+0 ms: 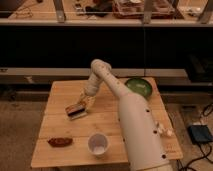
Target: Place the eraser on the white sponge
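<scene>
Seemingly the placing step is at its end or close to it: the eraser [75,108] lies with its dark edge and reddish-brown top over the pale sponge [78,115], whose cream corner peeks out at about five o'clock beneath it, left of the tabletop's [57,93] centre. The hand [84,103] sits at the eraser's two o'clock side, touching or just beside it; whether it is spread or pinching the eraser I cannot tell. If the eraser rests fully on the sponge, the next move calls for lifting straight up without dragging it off. A cup [98,144] stands at six o'clock from the pair, a bowl [138,87] well off toward two o'clock.
</scene>
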